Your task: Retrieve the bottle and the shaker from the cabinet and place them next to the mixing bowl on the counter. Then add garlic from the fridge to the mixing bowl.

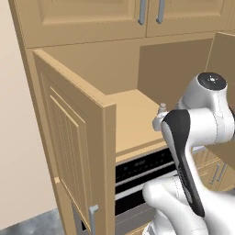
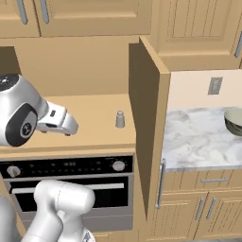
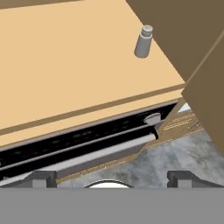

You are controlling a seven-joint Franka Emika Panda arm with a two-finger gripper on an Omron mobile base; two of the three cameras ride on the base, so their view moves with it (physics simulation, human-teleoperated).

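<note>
The shaker (image 3: 143,41) is a tiny grey cylinder standing upright on the tan shelf of the open cabinet (image 2: 90,113), towards its right side; it also appears in the base views (image 2: 120,119) (image 1: 162,108). My gripper (image 3: 112,178) is open, with nothing between its fingertips (image 3: 43,179). It hovers over the shelf's front edge, well short of the shaker and to its left. The mixing bowl (image 2: 233,121) sits at the far right of the marble counter (image 2: 198,137). The bottle, the fridge and the garlic are out of view.
Both cabinet doors stand open: the left one (image 1: 73,151) juts forward, and the right one (image 2: 147,118) stands between the shelf and the counter. A black oven (image 2: 66,166) with knobs sits under the shelf. Panelled cabinets (image 2: 90,16) hang above.
</note>
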